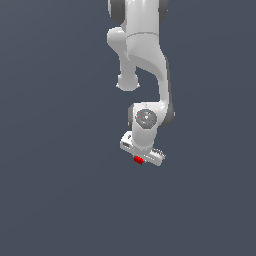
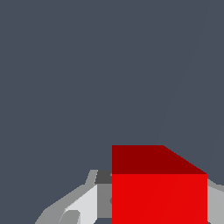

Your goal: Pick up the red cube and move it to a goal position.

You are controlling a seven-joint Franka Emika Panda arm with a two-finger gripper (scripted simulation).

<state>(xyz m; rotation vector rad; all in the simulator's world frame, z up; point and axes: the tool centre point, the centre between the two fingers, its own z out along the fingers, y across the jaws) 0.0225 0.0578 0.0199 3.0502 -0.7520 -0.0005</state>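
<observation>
Red cube [image 2: 159, 192] gripped in closed hand [image 1: 139, 159]; pickup apparently complete, transfer outstanding, goal position not visible.

Plain dark slate-grey ground [image 1: 55, 200], uniform, with no object visibly resting on it.

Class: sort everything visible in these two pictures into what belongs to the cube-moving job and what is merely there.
Belongs to the job:
- red cube, sitting between the fingers
- gripper
- arm, carrying the gripper

Merely there:
- grey ground; nothing else shows, and no goal marker is visible
</observation>
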